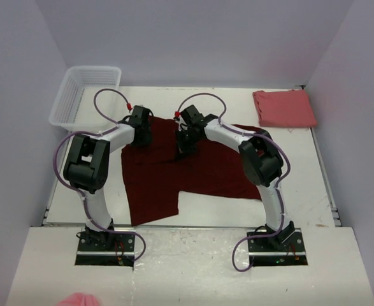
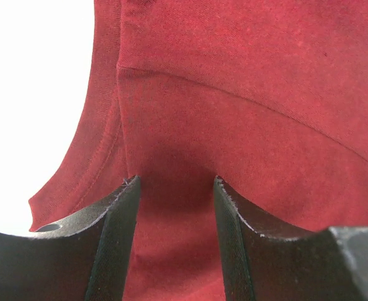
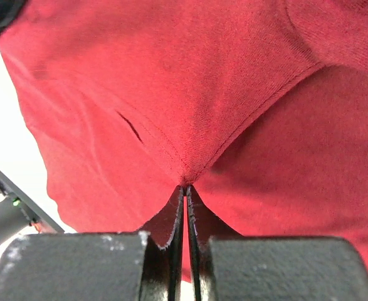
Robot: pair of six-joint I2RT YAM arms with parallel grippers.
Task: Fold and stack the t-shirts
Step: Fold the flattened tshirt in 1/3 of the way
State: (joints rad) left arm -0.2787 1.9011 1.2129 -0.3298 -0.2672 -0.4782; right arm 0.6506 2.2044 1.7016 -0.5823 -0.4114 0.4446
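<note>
The dark maroon t-shirt [image 1: 167, 175] lies partly spread in the middle of the table. My left gripper [image 1: 142, 132] is at its back left part; in the left wrist view it [image 2: 175, 185] is open, with maroon cloth [image 2: 234, 94] and a seam lying between and beyond the fingers. My right gripper [image 1: 185, 143] is at the shirt's back middle; in the right wrist view it [image 3: 185, 186] is shut on a pinched fold of maroon cloth [image 3: 171, 94] at a stitched hem. The salmon pink t-shirt [image 1: 283, 108] lies folded at the back right corner.
A white mesh basket [image 1: 85, 92] stands at the back left corner. A bit of pink cloth [image 1: 78, 299] shows at the bottom left edge, in front of the arm bases. Grey walls close the table on three sides.
</note>
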